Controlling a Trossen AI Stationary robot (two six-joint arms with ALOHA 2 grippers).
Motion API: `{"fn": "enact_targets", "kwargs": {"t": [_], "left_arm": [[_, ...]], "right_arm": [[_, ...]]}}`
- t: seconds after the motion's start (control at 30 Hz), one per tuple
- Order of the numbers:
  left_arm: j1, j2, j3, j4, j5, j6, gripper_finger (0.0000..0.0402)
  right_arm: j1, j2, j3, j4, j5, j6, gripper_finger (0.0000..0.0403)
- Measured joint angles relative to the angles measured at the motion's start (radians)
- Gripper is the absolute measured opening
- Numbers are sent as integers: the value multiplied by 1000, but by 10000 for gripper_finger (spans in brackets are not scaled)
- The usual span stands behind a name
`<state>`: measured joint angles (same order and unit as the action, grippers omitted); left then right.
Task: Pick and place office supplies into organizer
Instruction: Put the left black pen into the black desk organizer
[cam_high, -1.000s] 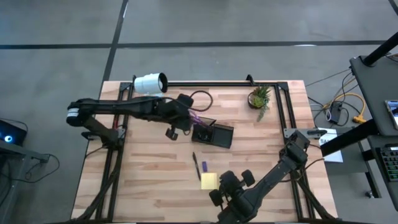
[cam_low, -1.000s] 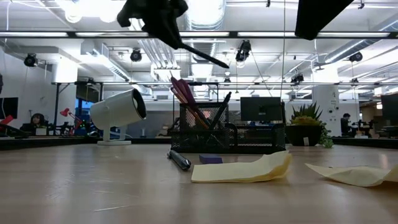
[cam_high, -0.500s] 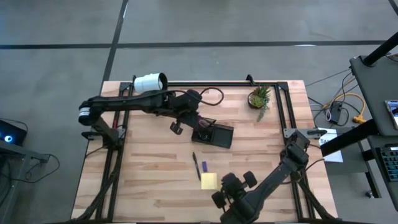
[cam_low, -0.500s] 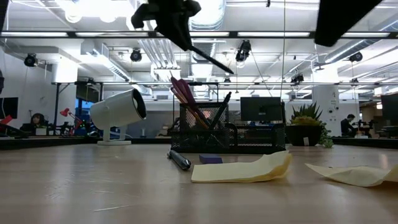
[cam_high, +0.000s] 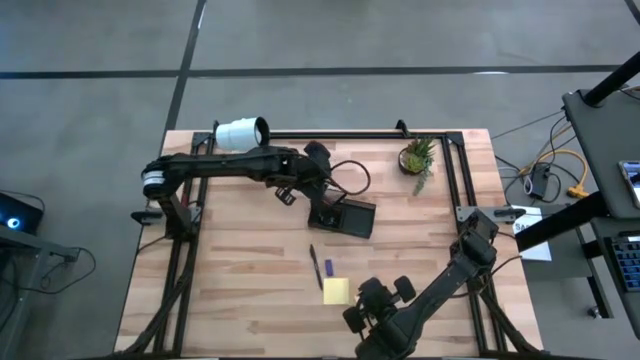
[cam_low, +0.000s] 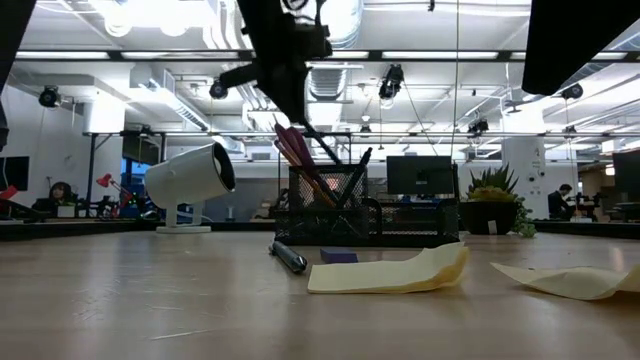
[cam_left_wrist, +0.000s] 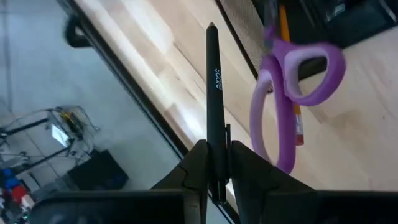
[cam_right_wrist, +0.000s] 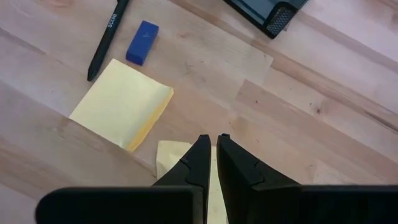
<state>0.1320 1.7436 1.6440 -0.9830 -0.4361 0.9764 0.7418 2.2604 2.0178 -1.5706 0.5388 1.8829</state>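
High view: left hand (cam_high: 318, 188) sits above the organizer's (cam_high: 345, 215) left end; right hand (cam_high: 358, 305) hovers just beside a sticky pad (cam_high: 336, 290).

Low view: scissors (cam_low: 291, 150) stand in the organizer directly under the left hand.

Left wrist view: fingers (cam_left_wrist: 200, 167) clamp a black pen (cam_left_wrist: 215, 93), scissors just beyond.

Right wrist view: fingers (cam_right_wrist: 198, 158) pressed together, empty, above a second pad (cam_right_wrist: 169, 154); blue eraser (cam_right_wrist: 142, 42) and loose pen (cam_right_wrist: 106, 40) farther ahead on the desk (cam_right_wrist: 298, 93).

The right end effector (cam_right_wrist: 209, 155) hides most of the second sticky pad (cam_right_wrist: 168, 154) beneath it.
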Motion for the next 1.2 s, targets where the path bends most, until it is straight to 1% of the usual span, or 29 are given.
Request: {"fn": "enact_targets", "kwargs": {"t": [0.1, 0.3, 0.6, 0.8, 1.03, 1.2], "left_arm": [[1, 10, -2, -3, -4, 0, 30], [-33, -3, -3, 0, 6, -9, 30], [-34, -14, -37, -16, 7, -10, 30], [-38, -22, -37, -22, -6, -13, 30], [-76, -45, -35, 5, -11, -32, 28], [-75, -77, -38, 4, -50, -31, 28]], "right_arm": [[0, 0, 0, 0, 0, 0, 18], [0, 0, 0, 3, 0, 3, 18], [0, 0, -17, 6, 3, -4, 18], [0, 0, -17, 7, 3, -5, 18], [0, 0, -23, 5, 2, -9, 18], [0, 0, -30, 3, 2, -9, 18]]}}
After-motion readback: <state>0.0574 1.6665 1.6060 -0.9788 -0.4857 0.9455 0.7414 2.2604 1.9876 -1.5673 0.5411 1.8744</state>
